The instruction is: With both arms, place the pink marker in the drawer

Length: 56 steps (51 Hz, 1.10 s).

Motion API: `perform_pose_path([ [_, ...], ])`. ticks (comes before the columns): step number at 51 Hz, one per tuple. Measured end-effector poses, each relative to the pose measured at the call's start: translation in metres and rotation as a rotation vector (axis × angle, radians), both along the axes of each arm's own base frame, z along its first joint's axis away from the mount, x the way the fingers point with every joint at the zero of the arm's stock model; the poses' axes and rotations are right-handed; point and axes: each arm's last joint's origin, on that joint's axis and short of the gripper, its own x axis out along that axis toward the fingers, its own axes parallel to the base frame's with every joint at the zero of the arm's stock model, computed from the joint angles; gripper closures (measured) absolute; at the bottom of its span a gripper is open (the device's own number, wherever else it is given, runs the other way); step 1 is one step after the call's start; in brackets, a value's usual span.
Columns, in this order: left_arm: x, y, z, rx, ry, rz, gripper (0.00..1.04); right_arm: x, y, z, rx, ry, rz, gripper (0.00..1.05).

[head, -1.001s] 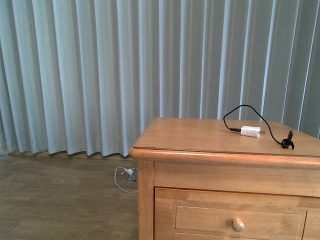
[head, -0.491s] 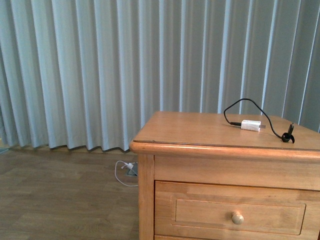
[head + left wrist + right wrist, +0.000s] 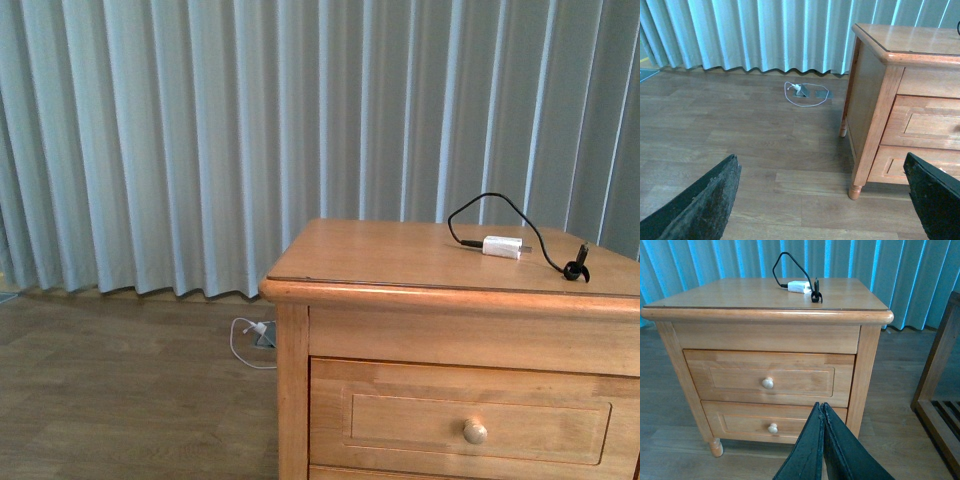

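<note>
Pink marker, judged light, stiff and best pinched mid-barrel, is being shown nowhere, while the drawer (image 3: pixel 771 381) is being kept shut, left gripper (image 3: pixel 822 200) spread wide, right gripper (image 3: pixel 823 440) closed empty.

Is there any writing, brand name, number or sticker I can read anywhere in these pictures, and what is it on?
None can be read.
The white charger plug on the cabinet top shows no legible print; it is too small to tell.
The upper drawer and lower drawer fronts are plain wood with round knobs.
The curtain bears no text.
</note>
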Motion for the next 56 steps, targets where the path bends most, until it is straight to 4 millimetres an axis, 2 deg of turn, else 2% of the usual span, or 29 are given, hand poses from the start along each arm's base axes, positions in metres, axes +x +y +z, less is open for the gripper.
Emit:
perform_pose_path([
  [15, 0.000, 0.000, 0.000, 0.000, 0.000, 0.000, 0.06, -0.013, 0.000, -0.003, 0.000, 0.010, 0.002, 1.03],
  [28, 0.000, 0.000, 0.000, 0.000, 0.000, 0.000, 0.06, -0.014, 0.000, -0.003, -0.002, 0.006, 0.002, 1.02],
  [56, 0.000, 0.000, 0.000, 0.000, 0.000, 0.000, 0.06, -0.014, 0.000, -0.003, -0.002, 0.006, 0.002, 0.07],
])
